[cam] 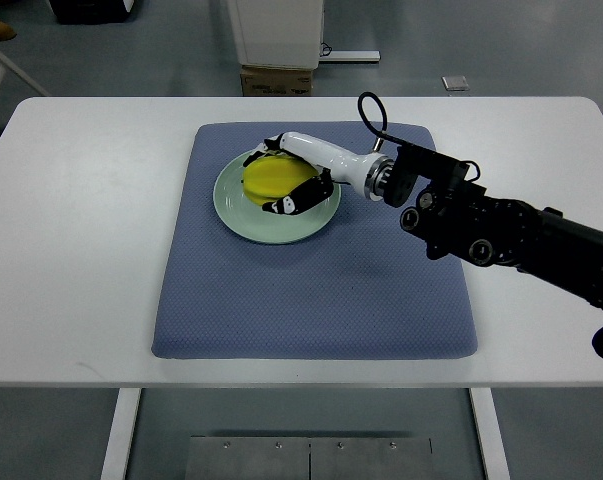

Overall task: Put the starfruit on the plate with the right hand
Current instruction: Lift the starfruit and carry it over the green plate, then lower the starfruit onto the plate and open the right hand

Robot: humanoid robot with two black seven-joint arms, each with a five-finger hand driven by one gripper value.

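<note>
Your right hand [293,177] grips the starfruit [271,177], held over the plate [281,228] beneath; settling it there and release remain.

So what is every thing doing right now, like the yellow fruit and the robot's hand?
Yellow starfruit: over the plate, gripped by the hand; whether it touches the plate cannot be told.
White and black right hand: fingers curled around the starfruit.
Pale green round plate: flat on the mat, under the starfruit.
Blue-grey fabric mat: lying flat on the table.
White table: bearing the mat.
Left hand: not in view.
</note>
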